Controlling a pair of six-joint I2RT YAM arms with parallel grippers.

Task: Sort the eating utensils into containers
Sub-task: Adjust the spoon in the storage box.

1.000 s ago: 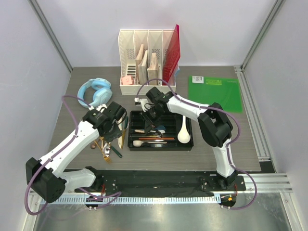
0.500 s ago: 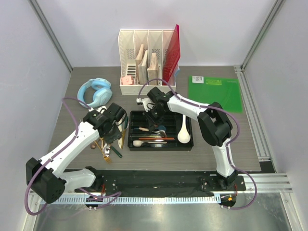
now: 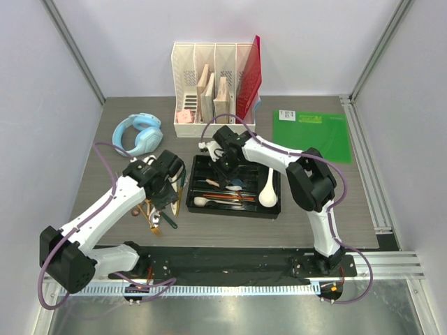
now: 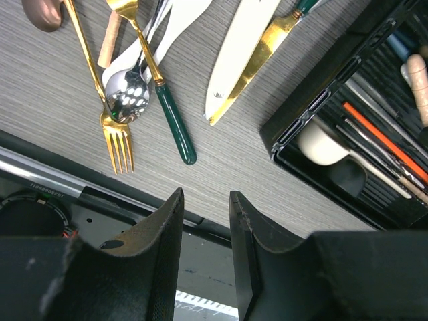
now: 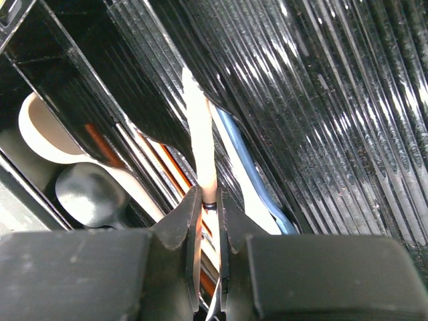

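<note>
R gripper (image 5: 208,200) clamped on pale-handled utensil (image 5: 198,134) over black cutlery tray (image 4: 314,110). L gripper (image 4: 204,197) fingers apart, empty, near gold fork (image 4: 119,144), left of tray.

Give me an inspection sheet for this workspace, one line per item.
Surface: grey wood-grain table, partly cluttered.
Job's things: black tray holds several utensils, large white spoon in its right compartment; loose cutlery lies left of the tray.
Clutter: blue headphones, white file organizer, green sheet.
Tools: left tool open, empty, above the table near the loose cutlery; right tool shut on a pale-handled utensil inside the tray.
Cables: purple cable loops along each arm.
Surroundings: pale walls, metal frame rails.
</note>
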